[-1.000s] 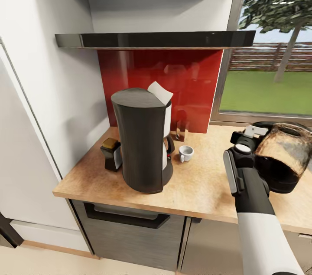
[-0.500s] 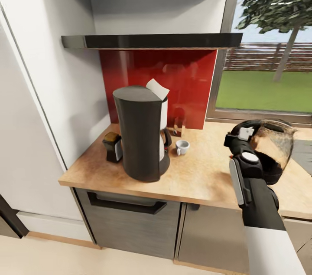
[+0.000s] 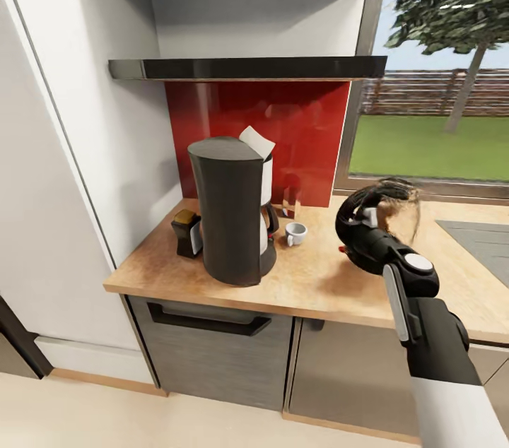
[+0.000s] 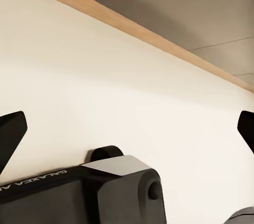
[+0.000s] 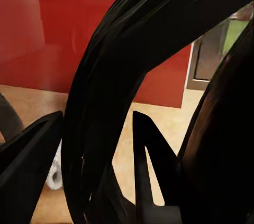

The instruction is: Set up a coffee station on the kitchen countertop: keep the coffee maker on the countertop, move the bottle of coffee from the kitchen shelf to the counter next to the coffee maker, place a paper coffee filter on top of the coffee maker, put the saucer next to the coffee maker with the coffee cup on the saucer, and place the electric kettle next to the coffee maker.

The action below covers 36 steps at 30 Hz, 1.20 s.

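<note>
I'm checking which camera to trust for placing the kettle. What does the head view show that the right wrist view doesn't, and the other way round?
Head view alone: the coffee maker with the paper coffee filter on top, the bottle of coffee, the kitchen shelf.

Right wrist view alone: the right gripper with its fingers either side of the kettle's black handle.

Both: the electric kettle, the coffee cup, the kitchen countertop, the red backsplash.

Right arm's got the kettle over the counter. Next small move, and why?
Probably lower it straight down and release. The right end effector grips the kettle by its handle, just above bare countertop, right of the coffee maker and clear of the cup. That spot already counts as beside the machine.
</note>
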Available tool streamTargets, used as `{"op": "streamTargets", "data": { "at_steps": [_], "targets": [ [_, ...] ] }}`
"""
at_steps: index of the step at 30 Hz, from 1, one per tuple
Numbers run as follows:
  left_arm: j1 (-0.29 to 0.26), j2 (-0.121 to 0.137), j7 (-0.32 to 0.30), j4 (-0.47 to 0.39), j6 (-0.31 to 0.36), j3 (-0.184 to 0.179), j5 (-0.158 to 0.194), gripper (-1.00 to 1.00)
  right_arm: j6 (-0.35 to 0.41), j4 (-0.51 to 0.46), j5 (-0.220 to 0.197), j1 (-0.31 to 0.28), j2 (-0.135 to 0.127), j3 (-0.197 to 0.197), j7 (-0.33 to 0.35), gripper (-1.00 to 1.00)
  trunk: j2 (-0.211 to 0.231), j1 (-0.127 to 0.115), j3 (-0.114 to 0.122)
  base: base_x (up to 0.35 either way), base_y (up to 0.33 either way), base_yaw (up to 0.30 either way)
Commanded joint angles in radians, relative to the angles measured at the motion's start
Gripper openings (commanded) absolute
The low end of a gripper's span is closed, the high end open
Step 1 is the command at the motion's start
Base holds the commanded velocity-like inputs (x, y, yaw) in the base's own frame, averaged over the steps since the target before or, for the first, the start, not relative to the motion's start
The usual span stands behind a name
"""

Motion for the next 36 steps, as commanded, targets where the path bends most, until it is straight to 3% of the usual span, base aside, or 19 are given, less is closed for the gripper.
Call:
{"op": "streamTargets", "data": {
  "at_steps": [1,4,6,11,24,29,36],
  "targets": [
    [-0.001,0.0,-0.001,0.002,-0.008,-0.008,0.006,1.0,0.003,-0.002,0.01,-0.001,-0.001,-0.002,0.026,-1.0,-0.001,0.0,-0.001,-0.004,0.0,0.0],
    [-0.001,0.0,-0.001,0.002,-0.008,-0.008,0.006,1.0,-0.001,-0.002,0.01,-0.001,-0.008,-0.002,0.133,-1.0,-0.001,0.0,-0.001,-0.002,0.0,0.0],
    [-0.001,0.0,-0.001,0.002,-0.008,-0.008,0.006,1.0,-0.003,-0.002,0.01,-0.001,-0.044,-0.001,0.241,-1.0,-0.001,0.0,-0.001,0.0,0.0,0.0],
    [-0.001,0.0,-0.001,0.002,-0.008,-0.008,0.006,1.0,-0.003,-0.002,0.01,-0.001,-0.057,-0.001,0.301,-1.0,-0.001,0.0,-0.001,0.0,0.0,0.0],
    [-0.001,0.0,-0.001,0.002,-0.008,-0.008,0.006,1.0,0.012,-0.002,0.011,-0.008,-0.06,-0.006,0.316,-1.0,-0.001,0.0,-0.001,-0.082,0.0,0.0],
    [-0.001,0.0,-0.001,0.002,-0.008,-0.008,0.006,1.0,0.077,-0.002,0.011,-0.019,-0.06,-0.006,0.316,-1.0,-0.001,0.0,-0.001,-0.007,0.0,0.0],
    [-0.001,0.0,-0.001,0.002,-0.008,-0.008,0.006,1.0,0.096,-0.002,0.01,-0.037,-0.059,-0.007,0.319,-1.0,-0.001,0.0,-0.001,-0.007,0.0,0.0]
  ]
}}
